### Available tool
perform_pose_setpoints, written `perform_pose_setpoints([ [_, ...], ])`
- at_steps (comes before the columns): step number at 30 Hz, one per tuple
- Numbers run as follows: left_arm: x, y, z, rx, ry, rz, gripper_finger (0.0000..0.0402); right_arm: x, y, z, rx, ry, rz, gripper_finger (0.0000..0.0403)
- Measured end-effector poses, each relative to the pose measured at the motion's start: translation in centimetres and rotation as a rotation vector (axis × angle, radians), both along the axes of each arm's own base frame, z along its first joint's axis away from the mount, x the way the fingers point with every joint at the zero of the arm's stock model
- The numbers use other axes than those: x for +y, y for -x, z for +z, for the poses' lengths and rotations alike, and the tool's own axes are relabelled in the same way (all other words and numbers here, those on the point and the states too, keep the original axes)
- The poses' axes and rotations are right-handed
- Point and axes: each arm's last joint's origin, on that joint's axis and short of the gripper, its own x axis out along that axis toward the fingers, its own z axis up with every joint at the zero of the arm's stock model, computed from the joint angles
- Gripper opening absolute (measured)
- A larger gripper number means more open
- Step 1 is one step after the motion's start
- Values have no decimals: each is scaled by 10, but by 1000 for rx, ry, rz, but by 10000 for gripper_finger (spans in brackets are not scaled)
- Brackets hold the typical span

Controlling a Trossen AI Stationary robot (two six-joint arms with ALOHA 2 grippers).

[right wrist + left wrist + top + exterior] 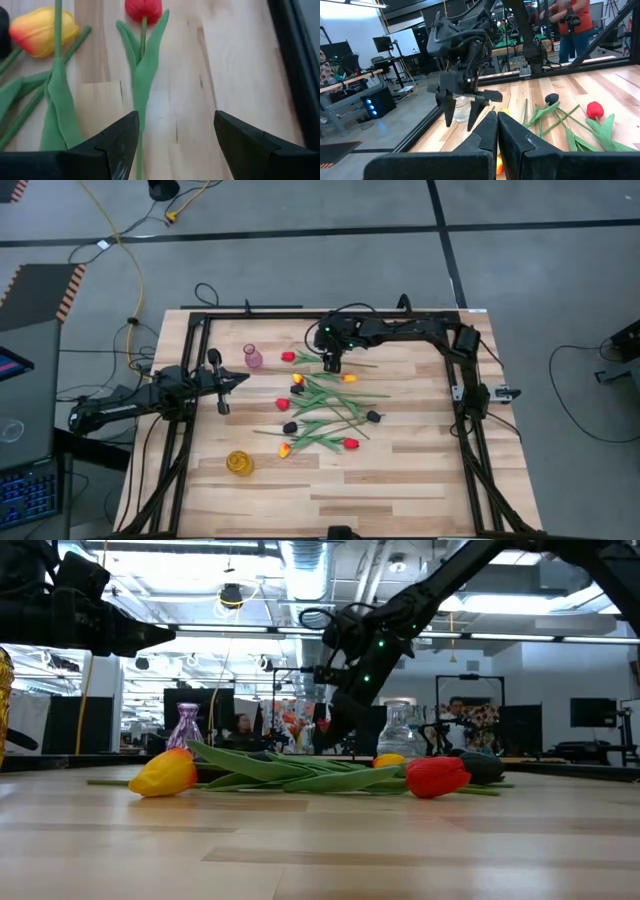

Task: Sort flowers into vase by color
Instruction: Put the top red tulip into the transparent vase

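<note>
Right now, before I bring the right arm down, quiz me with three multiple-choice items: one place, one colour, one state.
1. The right gripper is: A over the flowers, B beside the yellow vase, C off the table.
2. The tulip whose stem runs toward its fingers is: A near-black, B red, C yellow-orange.
3. The left gripper is: A open, B shut on a flower, C shut, empty.
Answers: A, the high view shows it above the pile; B, the right wrist view shows a red head; C, the left wrist view shows fingers together, nothing between.

The flowers (322, 405) (red, yellow-orange and near-black tulips) lie flat, scattered mid-table, green stems crossing.
</note>
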Motion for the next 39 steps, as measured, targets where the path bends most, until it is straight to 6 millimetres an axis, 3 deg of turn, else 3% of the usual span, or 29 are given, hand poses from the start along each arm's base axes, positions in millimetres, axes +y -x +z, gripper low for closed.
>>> perform_pose_setpoints([
  [14, 0, 0, 0, -1, 0, 0, 0, 2, -3, -24, 85, -27, 2, 286],
  [39, 0, 0, 0, -7, 25, 0, 0, 5, 2, -21, 180, -45, 22, 285],
])
